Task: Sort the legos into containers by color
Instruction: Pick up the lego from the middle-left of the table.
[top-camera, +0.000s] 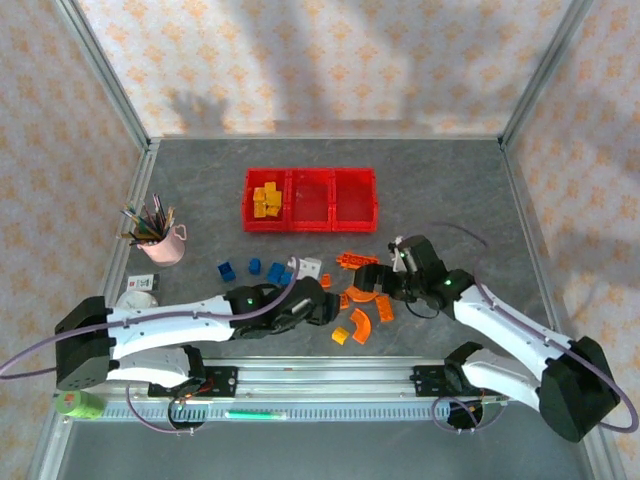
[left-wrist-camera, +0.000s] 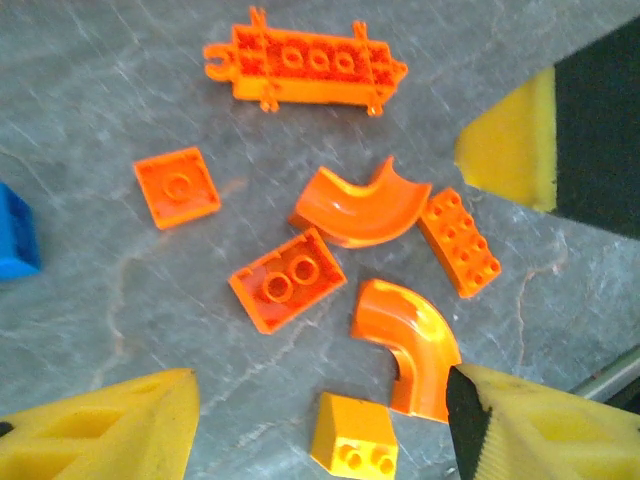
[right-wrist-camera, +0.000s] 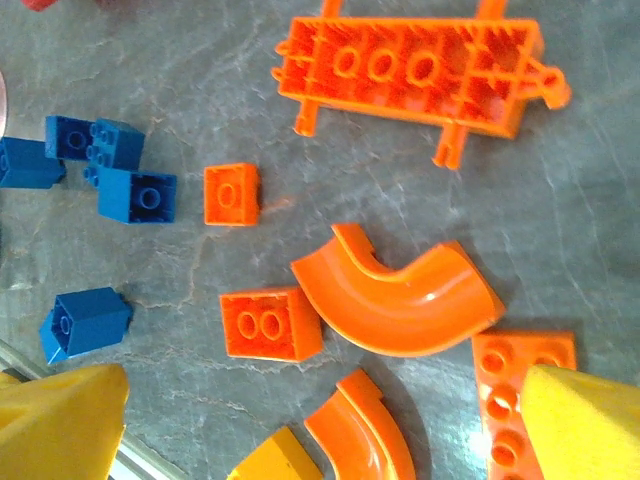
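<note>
From above, the containers (top-camera: 310, 226) stand in a row at the far middle of the worktop (top-camera: 450, 190), with yellow legos (top-camera: 266, 200) in the left bin. The blue legos (top-camera: 252, 268) lie loose on the near side of the bins, left of centre. The orange legos (top-camera: 362, 318) are scattered just right of them, and a pink pencil cup (top-camera: 166, 244) stands far off to the left. My left tool (top-camera: 325, 310) reaches in from the left and my right tool (top-camera: 368, 283) from the right, and the two are close together at the orange cluster. Through my left wrist camera, my left fingers (left-wrist-camera: 110, 430) stand well apart with nothing gripped. A yellow brick (left-wrist-camera: 352, 445) lies on the worktop between them, and one finger overlaps the end of a curved arch (left-wrist-camera: 405, 340). Beyond that lie a two-stud brick (left-wrist-camera: 287, 280), a second arch (left-wrist-camera: 360, 205), a flat square (left-wrist-camera: 177, 187) and, farthest off, the long orange plate (left-wrist-camera: 305, 65). Through my right wrist camera, my right fingers (right-wrist-camera: 60, 425) are spread wide and hold nothing, hanging over the same orange pieces. One finger covers part of a studded orange brick (right-wrist-camera: 510, 375).
</note>
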